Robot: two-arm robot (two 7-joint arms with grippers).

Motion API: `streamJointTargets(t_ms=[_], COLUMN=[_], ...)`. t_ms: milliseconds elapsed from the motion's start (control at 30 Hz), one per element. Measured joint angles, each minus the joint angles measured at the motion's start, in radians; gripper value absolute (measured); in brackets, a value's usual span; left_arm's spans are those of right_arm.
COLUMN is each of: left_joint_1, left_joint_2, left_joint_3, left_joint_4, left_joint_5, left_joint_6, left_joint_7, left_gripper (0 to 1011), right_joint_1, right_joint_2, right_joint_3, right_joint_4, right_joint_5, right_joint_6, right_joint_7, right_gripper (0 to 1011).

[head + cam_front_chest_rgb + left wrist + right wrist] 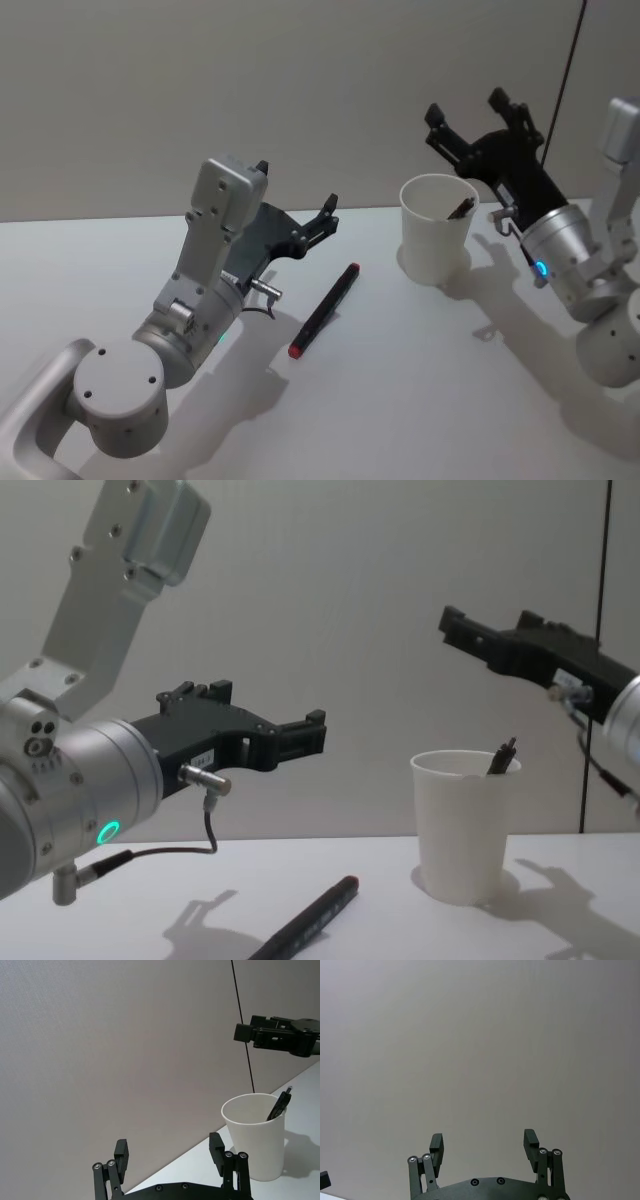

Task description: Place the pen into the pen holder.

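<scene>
The left gripper (298, 190) is held above the table (400, 400) with its fingers spread apart and nothing between them. Just beside it, toward the middle, the pen (325, 310) is seen lying flat on the table, its red end nearer to the robot, well apart from the paper cup (437, 228). A second pen (462, 208) is leaned inside the cup against the rim. The right gripper (466, 105) is raised above and behind the cup, also spread and empty. It is judged that the flat, thin pen could be pushed or rolled away if the fingers are closed off-centre. The light cup could be tipped over if its rim is struck during the lowering, or if the pen is dropped against the leaning one.
</scene>
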Motion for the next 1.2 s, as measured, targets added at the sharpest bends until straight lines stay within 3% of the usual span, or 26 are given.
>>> streamJointTargets(t_ms=[200,567,1200], left_joint_1=[0.000,0.000,0.000], left_joint_2=[0.000,0.000,0.000], left_joint_3=[0.000,0.000,0.000], left_joint_4=[0.000,0.000,0.000], left_joint_5=[0.000,0.000,0.000], left_joint_6=[0.000,0.000,0.000], left_joint_7=[0.000,0.000,0.000], left_gripper=[1003,1003,1003], right_joint_1=[-0.034,-0.062,-0.243], right_joint_2=[0.017,0.037,0.170], right_joint_3=[0.008,0.005,-0.015], right_joint_4=[-0.063,-0.096,-0.312], right_joint_5=[-0.012,-0.012,-0.016], right_joint_6=[0.027,0.049,0.196], right_joint_7=[-0.037,-0.054,-0.171], right_gripper=[1001,1001,1001])
